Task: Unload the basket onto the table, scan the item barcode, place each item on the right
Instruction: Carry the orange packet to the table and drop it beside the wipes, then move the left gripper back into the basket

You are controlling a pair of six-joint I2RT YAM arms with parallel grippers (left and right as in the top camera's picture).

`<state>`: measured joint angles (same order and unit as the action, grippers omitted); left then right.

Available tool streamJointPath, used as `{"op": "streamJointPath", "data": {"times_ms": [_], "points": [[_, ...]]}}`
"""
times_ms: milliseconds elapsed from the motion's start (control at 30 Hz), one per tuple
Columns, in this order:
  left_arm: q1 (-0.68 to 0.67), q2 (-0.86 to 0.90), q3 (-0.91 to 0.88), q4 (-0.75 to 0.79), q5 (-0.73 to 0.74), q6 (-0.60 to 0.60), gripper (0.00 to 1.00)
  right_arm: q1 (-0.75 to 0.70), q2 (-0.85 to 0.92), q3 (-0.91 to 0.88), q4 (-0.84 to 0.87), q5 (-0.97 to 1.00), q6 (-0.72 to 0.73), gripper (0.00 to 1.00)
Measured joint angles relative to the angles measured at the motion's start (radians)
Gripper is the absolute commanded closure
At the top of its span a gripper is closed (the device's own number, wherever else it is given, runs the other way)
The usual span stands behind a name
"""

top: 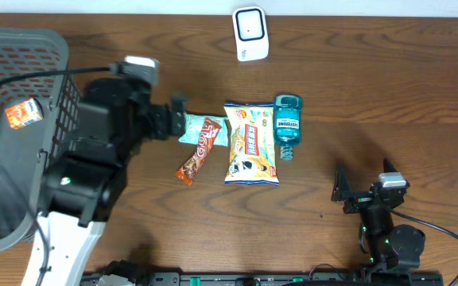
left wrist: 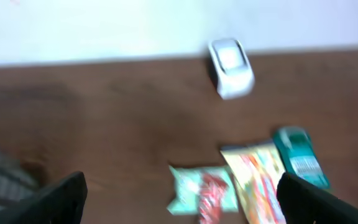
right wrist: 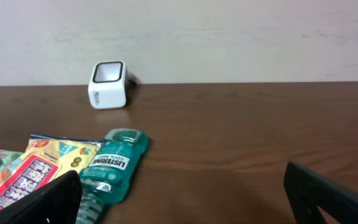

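Left gripper hanging spread wide by snack bar; right gripper gaping too. Wrapper looking light, crinkly, slick; pinching across its middle seeming safest.

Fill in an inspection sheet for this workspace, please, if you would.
Surface: brown wood table.
Job's things: scanner at the far edge; packet, bar, snack bag and mouthwash lying mid-table.
Clutter: basket at left, orange box inside.
Grippers: left gripper open, by the packet; right gripper open, holding nothing.
Cables: black cable over the basket.
Surroundings: pale wall behind.
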<state>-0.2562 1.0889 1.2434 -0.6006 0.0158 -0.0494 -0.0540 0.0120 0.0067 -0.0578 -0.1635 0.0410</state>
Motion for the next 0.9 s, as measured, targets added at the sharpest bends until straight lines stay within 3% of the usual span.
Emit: {"op": "streamJointPath", "data": {"times_ms": [367, 633, 900], "points": [[0.267, -0.011, 0.157, 0.005, -0.084, -0.007, 0.02, 0.0, 0.0, 0.0, 0.0, 0.0, 0.0, 0.01], [0.539, 0.01, 0.158, -0.05, -0.1, -0.108, 0.02, 0.0, 0.0, 0.0, 0.0, 0.0, 0.0, 0.01], [0.682, 0.13, 0.158, -0.138, -0.097, -0.211, 0.02, 0.0, 0.0, 0.0, 0.0, 0.0, 0.0, 0.01]]}}
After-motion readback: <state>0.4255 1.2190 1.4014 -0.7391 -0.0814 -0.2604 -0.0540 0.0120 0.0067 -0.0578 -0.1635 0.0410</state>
